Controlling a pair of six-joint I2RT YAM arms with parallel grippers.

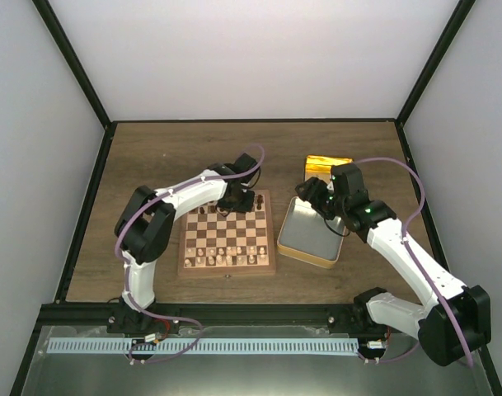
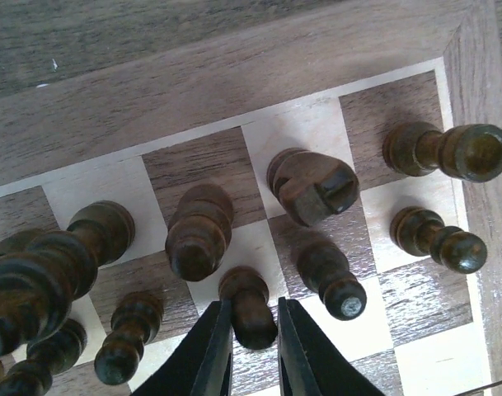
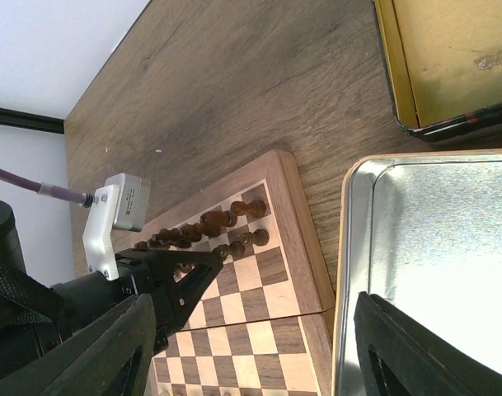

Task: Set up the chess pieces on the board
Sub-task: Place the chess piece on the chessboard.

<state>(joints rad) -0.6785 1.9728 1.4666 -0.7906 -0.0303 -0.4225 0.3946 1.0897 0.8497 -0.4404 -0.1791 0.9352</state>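
Left end effector [image 2: 252, 307] pinches dark pawn [image 2: 244, 289] on board [image 2: 234, 78]; right end effector [image 3: 259, 351] spread.

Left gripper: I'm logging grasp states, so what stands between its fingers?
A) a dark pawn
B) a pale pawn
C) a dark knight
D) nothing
A: in the left wrist view the left gripper has its fingers against both sides of a dark pawn standing on the board.

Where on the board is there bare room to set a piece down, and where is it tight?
Free: the middle ranks of the board, between the dark chess pieces at the far side and the pale chessmen at the near side. Crowded: the far two ranks, where the left gripper pinches a dark pawn.
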